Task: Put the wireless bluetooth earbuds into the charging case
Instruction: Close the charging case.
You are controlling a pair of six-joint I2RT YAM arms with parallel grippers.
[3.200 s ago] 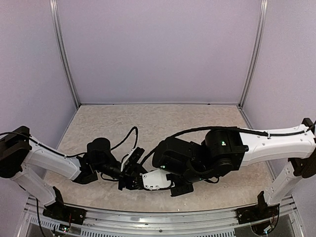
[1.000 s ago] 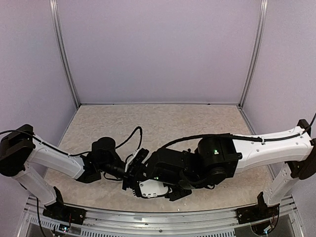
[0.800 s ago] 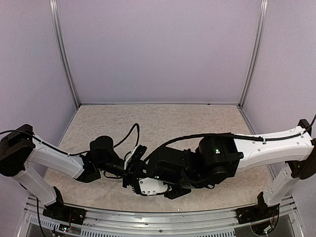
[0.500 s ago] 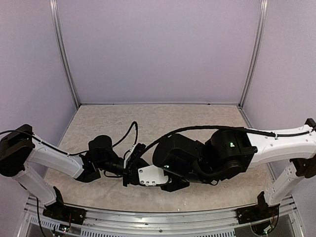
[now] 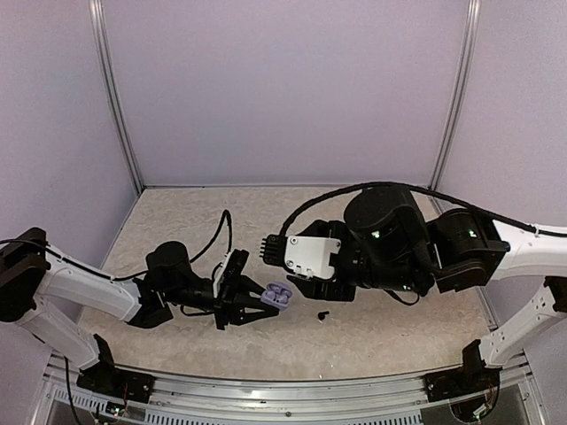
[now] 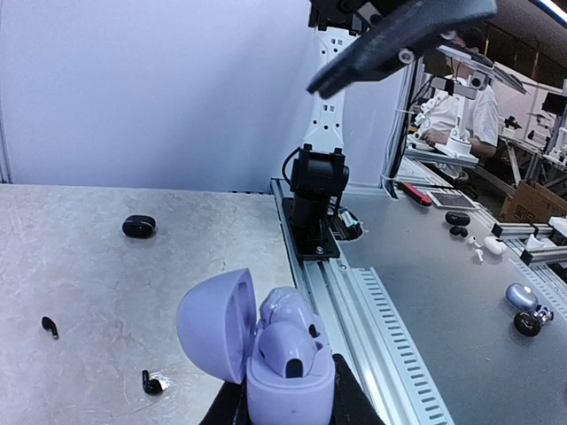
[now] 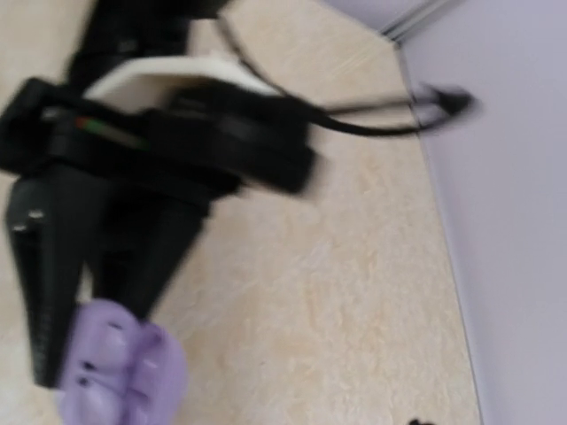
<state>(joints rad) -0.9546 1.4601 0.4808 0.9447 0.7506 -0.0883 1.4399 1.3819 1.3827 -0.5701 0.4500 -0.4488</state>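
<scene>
My left gripper is shut on the base of a lilac charging case, holding it upright with the lid swung open. In the left wrist view the case sits between my fingers and its lid stands to the left. Two pale lilac earbuds rest in its sockets. Two black earbuds lie on the table; one black earbud shows from above. The right gripper hovers above and apart from the case. Its own view is blurred and shows the left gripper holding the case.
A shut black case lies on the table further off. The aluminium rail runs along the near edge, with the right arm's base bolted to it. Enclosure walls stand behind and at both sides.
The right arm has risen, away from the left gripper, uncovering the lilac case. The left gripper has shifted slightly left, still holding the case.
</scene>
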